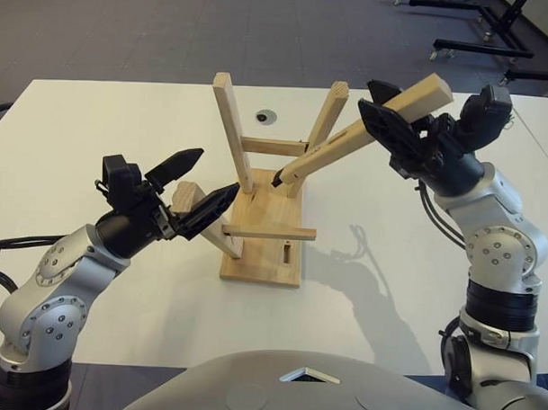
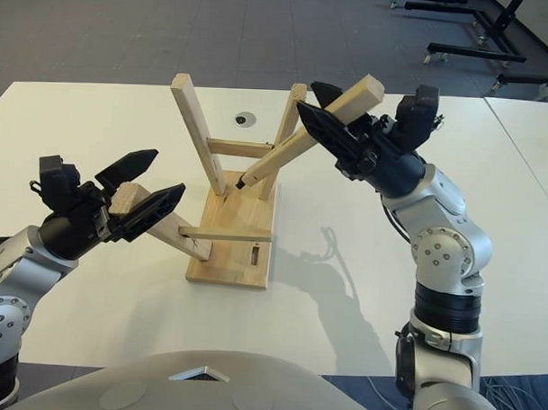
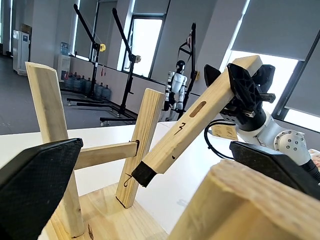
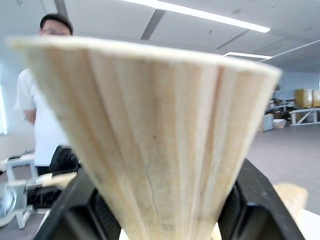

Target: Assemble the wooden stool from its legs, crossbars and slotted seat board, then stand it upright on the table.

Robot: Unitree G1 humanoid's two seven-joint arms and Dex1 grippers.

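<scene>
Far left, well above the white table: left gripper, fingers spread to either side of the upper end of a tilted leg. In the left wrist view, one finger lies against the wood and the other stands off with a gap, so not clamped.

From that end, the tilted leg slants down to the near left corner of the seat board, with a thin crossbar reaching rightward from it above the board.

Mid-table: seat board flat, a small slot open near its right edge. At its far end, two upright legs, left and right, joined by a short rear crossbar.

Further right: a fourth leg, held aslant in the air, dark lower tip close by the foot of the right upright leg; contact with the board not discernible.

Far right: right gripper, raised above the table, fingers closed tight on the upper part of that fourth leg.
</scene>
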